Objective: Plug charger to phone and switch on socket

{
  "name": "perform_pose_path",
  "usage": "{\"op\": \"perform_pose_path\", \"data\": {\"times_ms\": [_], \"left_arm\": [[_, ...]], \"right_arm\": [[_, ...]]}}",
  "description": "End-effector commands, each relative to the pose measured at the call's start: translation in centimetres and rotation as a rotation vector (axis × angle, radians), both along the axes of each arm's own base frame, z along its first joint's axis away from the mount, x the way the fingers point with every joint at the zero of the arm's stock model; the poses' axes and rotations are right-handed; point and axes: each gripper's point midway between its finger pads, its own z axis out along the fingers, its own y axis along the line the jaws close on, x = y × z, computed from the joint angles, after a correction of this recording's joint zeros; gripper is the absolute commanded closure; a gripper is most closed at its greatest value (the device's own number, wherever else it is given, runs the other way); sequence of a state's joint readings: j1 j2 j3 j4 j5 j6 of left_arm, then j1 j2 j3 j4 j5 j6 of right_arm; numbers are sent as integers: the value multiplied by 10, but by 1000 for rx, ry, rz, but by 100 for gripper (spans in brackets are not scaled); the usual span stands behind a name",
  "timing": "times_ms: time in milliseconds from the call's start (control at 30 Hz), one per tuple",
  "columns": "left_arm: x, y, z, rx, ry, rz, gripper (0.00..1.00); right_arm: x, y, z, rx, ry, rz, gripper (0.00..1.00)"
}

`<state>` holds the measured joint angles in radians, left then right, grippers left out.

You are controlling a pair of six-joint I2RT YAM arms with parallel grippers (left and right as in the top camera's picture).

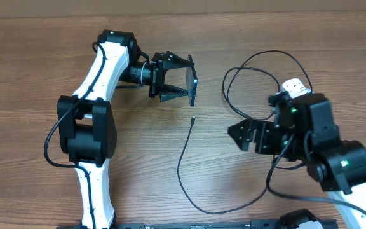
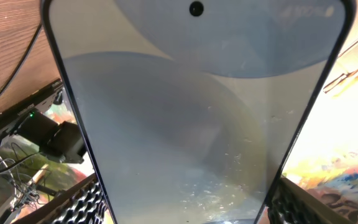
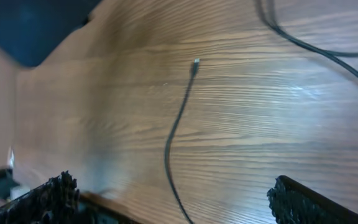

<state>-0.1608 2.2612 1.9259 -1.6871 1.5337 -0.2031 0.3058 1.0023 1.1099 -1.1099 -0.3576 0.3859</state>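
My left gripper [image 1: 184, 79] is shut on the phone [image 1: 194, 83] and holds it above the table, edge-on to the overhead camera. In the left wrist view the phone's grey-blue screen [image 2: 191, 112] fills the frame between my two fingers [image 2: 185, 208]. The charger's thin black cable [image 1: 182, 159] lies on the table, with its small connector tip [image 1: 192, 119] below the phone. The tip [image 3: 196, 62] and cable [image 3: 169, 149] also show in the right wrist view. My right gripper [image 1: 237, 135] is open and empty, to the right of the tip [image 3: 179, 205]. The socket is mostly hidden by my right arm.
The black cable loops at the back right [image 1: 259, 67] and curves along the front of the wooden table [image 1: 221, 210]. The right arm's body [image 1: 323, 146] covers the right side of the table.
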Motion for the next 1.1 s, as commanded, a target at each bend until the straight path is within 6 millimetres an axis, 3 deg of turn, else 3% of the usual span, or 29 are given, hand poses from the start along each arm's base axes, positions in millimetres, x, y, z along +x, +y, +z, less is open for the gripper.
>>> {"op": "perform_pose_path", "data": {"times_ms": [0,267,367,567,800,933,1067], "left_arm": [[9,3,12,-46,-9,31,28],[9,3,12,-46,-11,31,29],[9,3,12,-46,-14,31,29],[9,3,12,-46,-14,30,29],[9,3,12,-47,-21,30,30],[9,3,12,-47,-20,30,30],[9,3,12,-47,-18,30,30]], "right_arm": [[3,7,24,-51,-95,-21,0],[3,53,67,-64,-226,83,2],[9,70,64,-106,-231,108,4],[41,92,58,-141,-171,-11,6],[82,94,38,-278,-205,-106,7],[93,97,36,-319,-251,-121,9],[98,98,46,-370,-339,-165,11]]}}
